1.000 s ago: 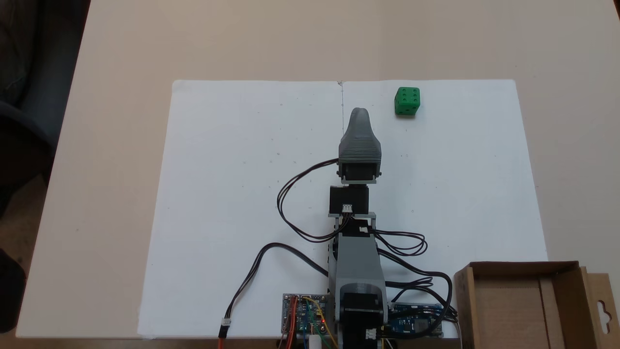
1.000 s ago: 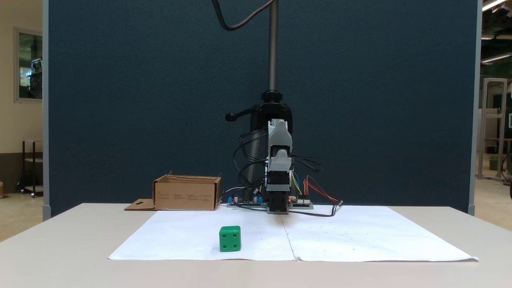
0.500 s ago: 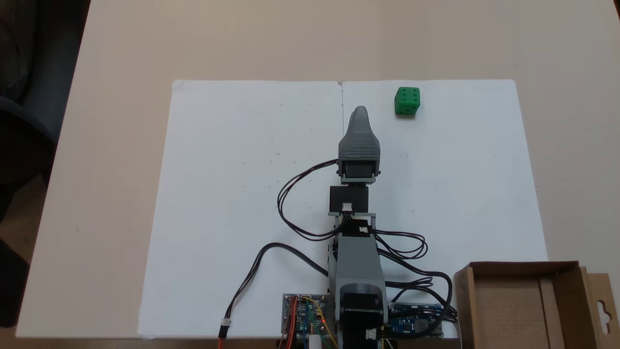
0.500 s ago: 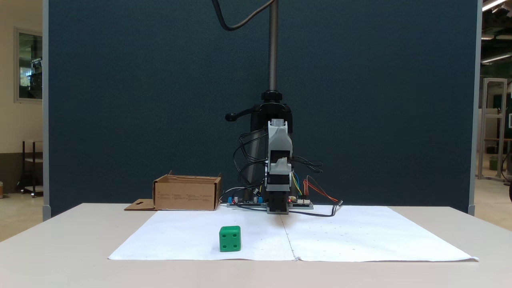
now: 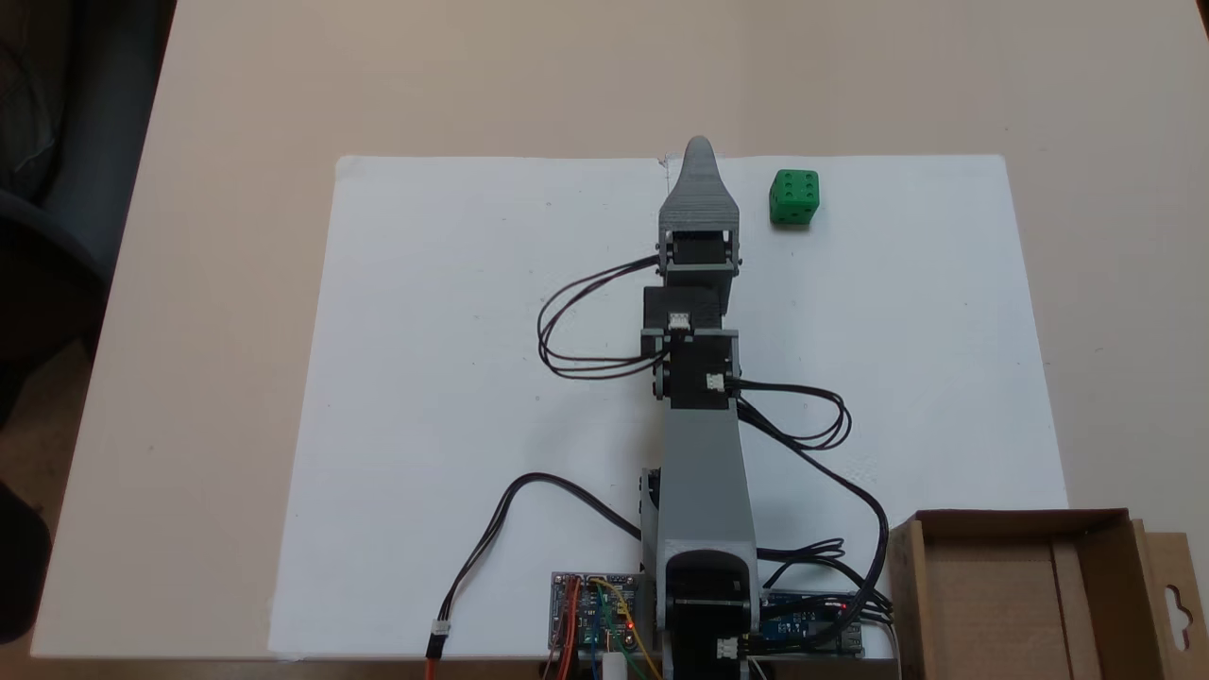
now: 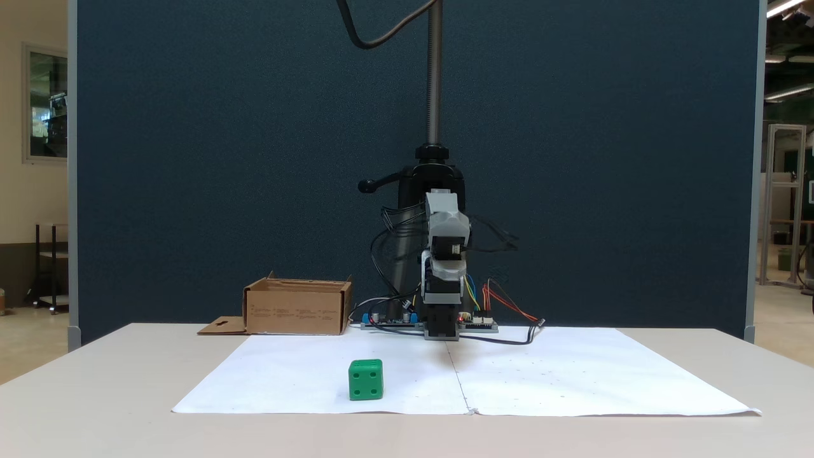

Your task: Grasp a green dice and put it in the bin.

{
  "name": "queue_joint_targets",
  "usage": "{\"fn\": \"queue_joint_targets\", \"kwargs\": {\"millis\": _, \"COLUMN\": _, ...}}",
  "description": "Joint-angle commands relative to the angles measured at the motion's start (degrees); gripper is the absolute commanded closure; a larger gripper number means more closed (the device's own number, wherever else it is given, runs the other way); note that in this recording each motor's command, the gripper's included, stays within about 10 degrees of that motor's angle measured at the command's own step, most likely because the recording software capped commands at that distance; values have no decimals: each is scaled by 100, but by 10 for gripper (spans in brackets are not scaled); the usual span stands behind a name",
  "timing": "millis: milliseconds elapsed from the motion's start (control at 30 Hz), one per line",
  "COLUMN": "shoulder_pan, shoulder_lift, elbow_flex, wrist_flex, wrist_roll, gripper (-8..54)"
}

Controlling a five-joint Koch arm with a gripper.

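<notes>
The green dice (image 5: 793, 196) (image 6: 365, 380) rests on the white paper near its far edge in the fixed view from above, and near its front edge in the other. In the fixed view from above, my gripper (image 5: 699, 149) reaches out over the paper's far edge, left of the dice and apart from it. It is a grey tapered shell with one tip showing, so whether the jaws are parted is hidden. The bin (image 5: 1020, 518) (image 6: 297, 312), a brown cardboard box with a hanger-hole flap, stands beside the arm's base, far from the dice.
The white paper (image 5: 472, 331) covers the middle of the beige table (image 5: 236, 113). Circuit boards (image 5: 595, 619) and looping black cables (image 5: 586, 349) lie around the arm's base. A metal pole (image 6: 434, 76) and a dark blue partition (image 6: 222, 159) stand behind.
The arm has stretched forward, and the gripper tip moved from just short of the paper's far edge to slightly past it. Dice and bin have not moved.
</notes>
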Motion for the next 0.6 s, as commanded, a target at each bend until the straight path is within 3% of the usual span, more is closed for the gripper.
{"fn": "queue_joint_targets", "kwargs": {"millis": 0, "shoulder_pan": -26, "shoulder_lift": 527, "elbow_flex": -782, "wrist_flex": 903, "wrist_roll": -431, "gripper": 19}}
{"fn": "queue_joint_targets", "kwargs": {"millis": 333, "shoulder_pan": -193, "shoulder_lift": -413, "elbow_flex": -3226, "wrist_flex": 4560, "wrist_roll": -290, "gripper": 33}}
{"fn": "queue_joint_targets", "kwargs": {"millis": 567, "shoulder_pan": -176, "shoulder_lift": -2637, "elbow_flex": -5913, "wrist_flex": 6774, "wrist_roll": -290, "gripper": 31}}
